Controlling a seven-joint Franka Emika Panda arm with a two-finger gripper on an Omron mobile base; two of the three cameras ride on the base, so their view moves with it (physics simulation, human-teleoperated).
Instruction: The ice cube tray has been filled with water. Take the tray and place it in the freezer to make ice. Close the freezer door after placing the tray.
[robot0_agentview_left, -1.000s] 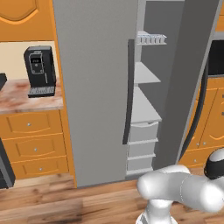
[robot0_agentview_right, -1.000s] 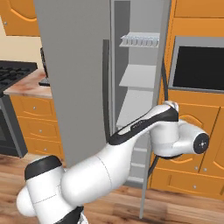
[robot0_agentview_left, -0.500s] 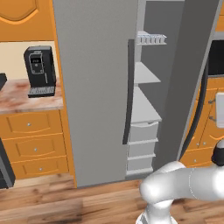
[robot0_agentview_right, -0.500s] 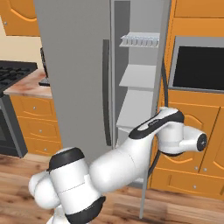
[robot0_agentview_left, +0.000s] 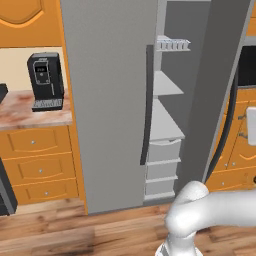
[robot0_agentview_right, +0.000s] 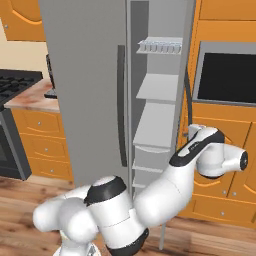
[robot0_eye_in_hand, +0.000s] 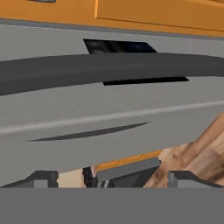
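Ice cube tray (robot0_agentview_right: 160, 46) is sitting on the freezer's (robot0_agentview_left: 107, 100) top shelf, upper centre. Jaws are standing apart, facing the freezer door (robot0_eye_in_hand: 109, 113) handle (robot0_eye_in_hand: 109, 68), likely for closing.

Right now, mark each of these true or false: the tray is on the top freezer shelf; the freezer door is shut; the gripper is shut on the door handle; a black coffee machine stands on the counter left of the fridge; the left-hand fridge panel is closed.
1. The ice cube tray sits on the top shelf of the freezer. True.
2. The freezer door is shut. False: it stands open, shelves exposed.
3. The gripper is shut on the door handle. False: its fingertips are spread wide, the bar ahead of them.
4. A black coffee machine stands on the counter left of the fridge. True.
5. The left-hand panel is closed. True.
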